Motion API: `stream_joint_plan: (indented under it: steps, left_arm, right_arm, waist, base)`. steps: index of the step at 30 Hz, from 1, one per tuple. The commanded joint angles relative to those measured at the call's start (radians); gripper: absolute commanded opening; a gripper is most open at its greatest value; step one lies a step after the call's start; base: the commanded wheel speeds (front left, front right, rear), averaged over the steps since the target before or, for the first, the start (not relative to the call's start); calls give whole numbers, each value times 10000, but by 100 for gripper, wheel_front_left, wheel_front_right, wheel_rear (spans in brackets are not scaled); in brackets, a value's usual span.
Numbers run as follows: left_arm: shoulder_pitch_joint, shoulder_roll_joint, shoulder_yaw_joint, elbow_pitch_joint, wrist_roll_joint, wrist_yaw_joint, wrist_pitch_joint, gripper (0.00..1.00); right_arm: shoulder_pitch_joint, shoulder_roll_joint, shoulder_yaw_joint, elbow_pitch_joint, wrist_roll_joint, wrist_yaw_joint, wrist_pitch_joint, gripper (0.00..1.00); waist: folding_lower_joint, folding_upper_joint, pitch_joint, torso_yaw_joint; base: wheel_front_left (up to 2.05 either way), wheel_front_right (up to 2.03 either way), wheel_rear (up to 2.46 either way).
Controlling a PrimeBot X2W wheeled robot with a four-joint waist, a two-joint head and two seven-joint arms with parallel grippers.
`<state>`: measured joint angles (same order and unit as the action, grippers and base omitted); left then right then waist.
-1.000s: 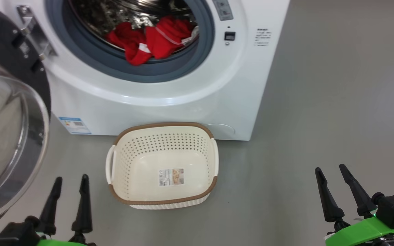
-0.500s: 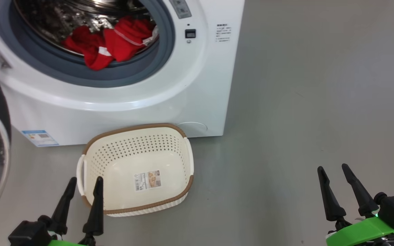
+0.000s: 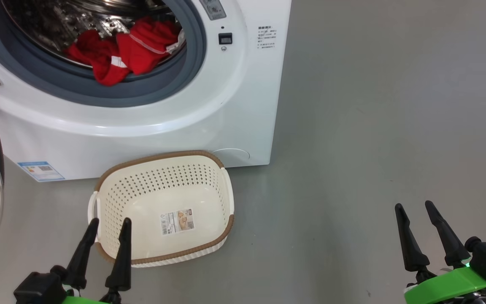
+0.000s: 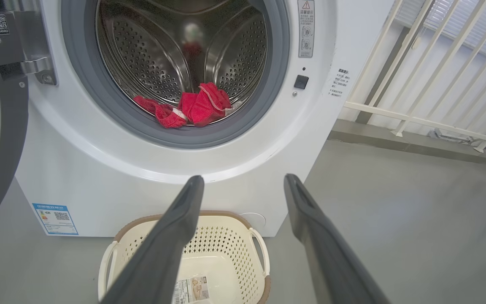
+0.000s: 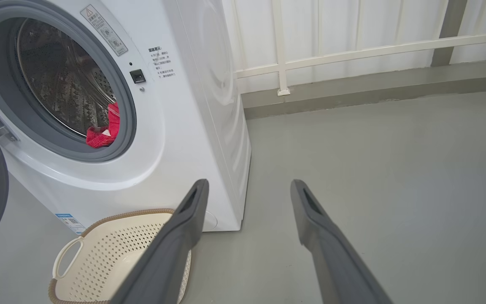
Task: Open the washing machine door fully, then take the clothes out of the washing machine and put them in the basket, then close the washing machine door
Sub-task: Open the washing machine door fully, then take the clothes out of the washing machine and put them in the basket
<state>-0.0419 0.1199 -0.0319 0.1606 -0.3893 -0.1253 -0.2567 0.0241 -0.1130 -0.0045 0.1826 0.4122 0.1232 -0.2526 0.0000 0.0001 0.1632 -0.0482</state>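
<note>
Head view | washing machine (image 3: pixel 141 139): 1 | basket (image 3: pixel 141 185): 1 | clothes (image 3: pixel 141 46): 1 bundle

Mouth of white front-loading washing machine (image 3: pixel 234 105) unobstructed; black-rimmed round glass door (image 4: pixel 9 139) stands left; cream perforated plastic basket (image 3: pixel 133 194) sits below it; grey floor (image 3: pixel 373 126) rightward free.

**Colour check: washer area**

washing machine (image 3: pixel 243 105): white shell, grey-blue seal (image 3: pixel 141 95), shiny steel drum (image 4: pixel 234 55) with dot perforations, small blue label (image 3: pixel 40 170).
washing machine door (image 4: pixel 13 139): glossy black rim.
clothes (image 3: pixel 146 42): bright red, white stitching.
basket (image 3: pixel 163 181): cream, rows of round holes, brown woven-look rim, pale sticker (image 3: pixel 177 221).
floor (image 3: pixel 373 126): flat grey.
left gripper (image 3: pixel 111 220), right gripper (image 3: pixel 413 204): black fingers, bright green mounts.
</note>
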Motion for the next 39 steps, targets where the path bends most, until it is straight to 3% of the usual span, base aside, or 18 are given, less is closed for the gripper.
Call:
stream_joint_plan:
  steps: [1,18,39]
  left_arm:
    - [-320,233,308,-314,-84,-54,-51,100]
    - [-382,148,402,-309,-121,-54,-51,100]
    - [-474,229,149,-291,67,-54,-51,100]
  right_arm:
    - [-132,-92,149,-269,-76,75,-92,100]
    - [-174,-135,158,-273,-104,75,-92,100]
    - [-201,-120,281,-233,-88,75,-92,100]
  waist:
    - [0,-1,3,13]
    - [0,-1,67,121]
    - [0,-1,94,151]
  base:
    - [0,0,0]
    - [2,-6,4]
    - [83,-125,42]
